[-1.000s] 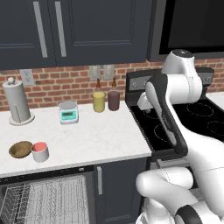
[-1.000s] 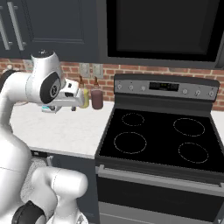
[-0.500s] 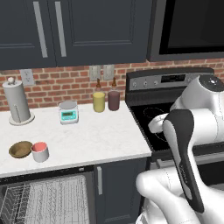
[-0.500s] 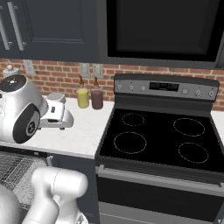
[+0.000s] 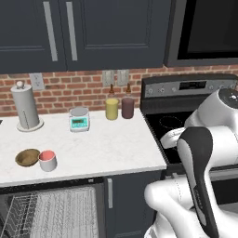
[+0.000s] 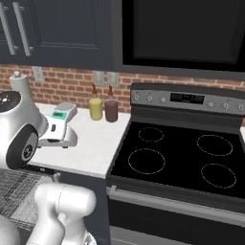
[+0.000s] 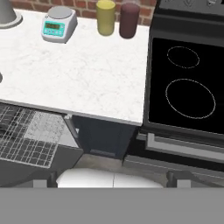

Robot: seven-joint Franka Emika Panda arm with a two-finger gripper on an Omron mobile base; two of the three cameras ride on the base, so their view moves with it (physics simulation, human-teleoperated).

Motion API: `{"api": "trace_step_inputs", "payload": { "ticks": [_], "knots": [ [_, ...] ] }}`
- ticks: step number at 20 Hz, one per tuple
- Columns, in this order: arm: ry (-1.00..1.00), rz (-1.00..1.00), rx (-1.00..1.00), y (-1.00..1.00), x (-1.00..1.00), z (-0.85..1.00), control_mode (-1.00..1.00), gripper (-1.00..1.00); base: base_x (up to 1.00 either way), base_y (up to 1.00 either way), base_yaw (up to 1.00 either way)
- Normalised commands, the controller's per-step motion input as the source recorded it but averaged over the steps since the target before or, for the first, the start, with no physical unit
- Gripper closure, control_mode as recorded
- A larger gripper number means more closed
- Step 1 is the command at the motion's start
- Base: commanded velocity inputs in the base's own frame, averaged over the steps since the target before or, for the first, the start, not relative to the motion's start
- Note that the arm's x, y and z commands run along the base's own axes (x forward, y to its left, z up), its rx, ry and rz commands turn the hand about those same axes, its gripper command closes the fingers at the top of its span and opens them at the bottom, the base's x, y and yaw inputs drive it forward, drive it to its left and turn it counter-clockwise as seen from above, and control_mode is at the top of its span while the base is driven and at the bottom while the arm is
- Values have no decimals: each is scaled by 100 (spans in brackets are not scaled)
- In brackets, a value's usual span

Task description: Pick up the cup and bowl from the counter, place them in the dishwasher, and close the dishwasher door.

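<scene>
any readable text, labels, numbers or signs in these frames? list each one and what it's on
None can be read as text.
Scale: dark marks on its teal display, too blurred to read.
Stove control panel: a dark display strip between the knobs, characters too small to read.
Yellow canister and maroon canister: no label seen.
Cup and bowl: plain, no markings.
</scene>
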Motion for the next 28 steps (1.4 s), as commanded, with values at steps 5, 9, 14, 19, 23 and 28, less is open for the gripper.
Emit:
{"api": "trace_step_inputs", "payload": {
  "ticks": [5, 9, 14, 19, 23, 28],
  "knots": [
    [0, 0, 0, 0, 0, 0, 100, -100, 33, 0, 79],
    [0, 0, 0, 0, 0, 0, 100, -100, 4, -11, 97],
    [0, 0, 0, 0, 0, 0, 100, -100, 0, -22, 82],
    [0, 0, 0, 0, 0, 0, 100, -100, -10, 32, 70],
    [0, 0, 0, 0, 0, 0, 100, -100, -8, 32, 63],
    [0, 0, 0, 0, 0, 0, 100, -100, 2, 25, 35]
  ]
}}
